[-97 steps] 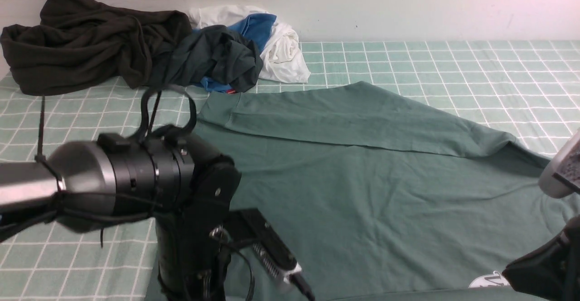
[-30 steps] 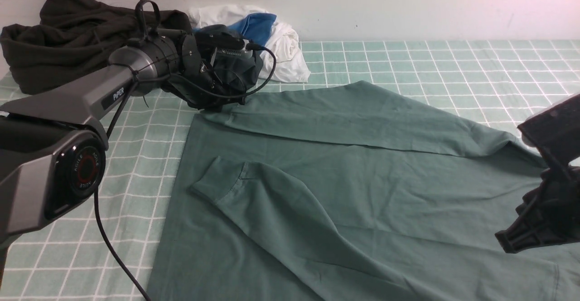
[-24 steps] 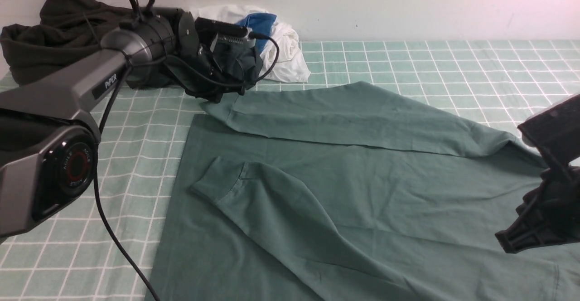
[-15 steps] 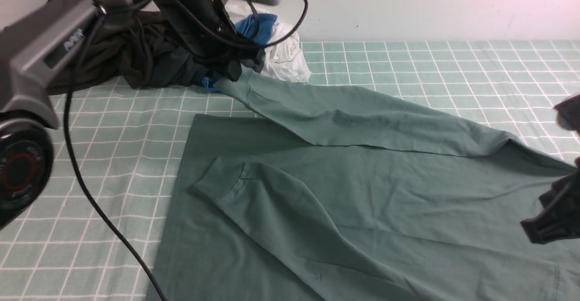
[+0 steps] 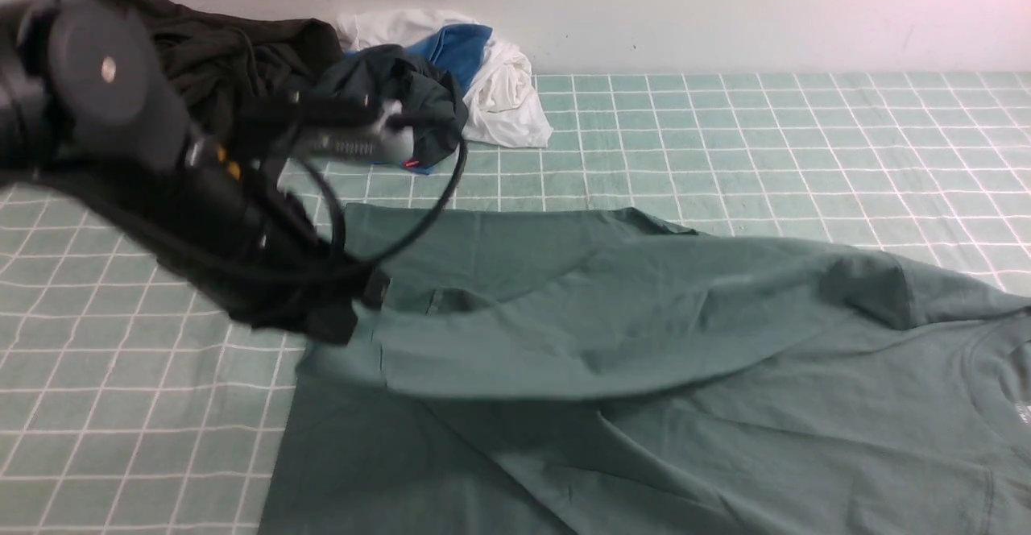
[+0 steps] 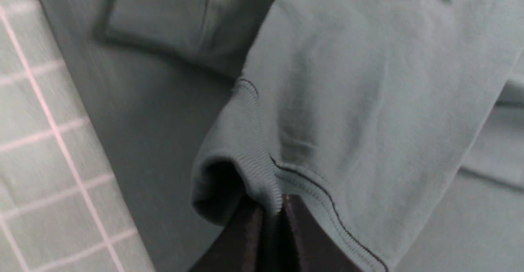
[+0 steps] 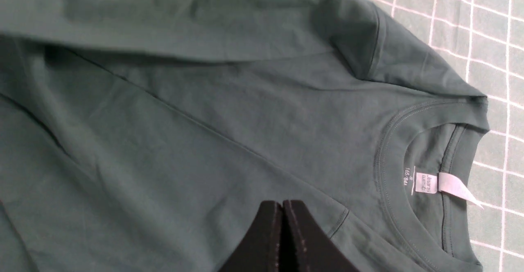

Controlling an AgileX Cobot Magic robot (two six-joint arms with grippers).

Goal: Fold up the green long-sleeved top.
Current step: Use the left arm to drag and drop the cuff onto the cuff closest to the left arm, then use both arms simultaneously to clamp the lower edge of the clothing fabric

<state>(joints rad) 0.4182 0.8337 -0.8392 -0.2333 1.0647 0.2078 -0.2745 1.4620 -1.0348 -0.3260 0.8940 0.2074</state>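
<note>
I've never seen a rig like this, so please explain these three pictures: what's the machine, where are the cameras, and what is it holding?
This is a robot with two arms, each ending in a two-fingered gripper. The wide picture looks forward from between the arms; the other two come from a camera on each wrist. A green long-sleeved top lies spread on a green checked cloth, with dark garments and white and blue garments at the far side. The left gripper is shut on one sleeve's cuff, holding it raised over the top's body. The right gripper is shut and empty, above the fabric near the neckline.
</note>
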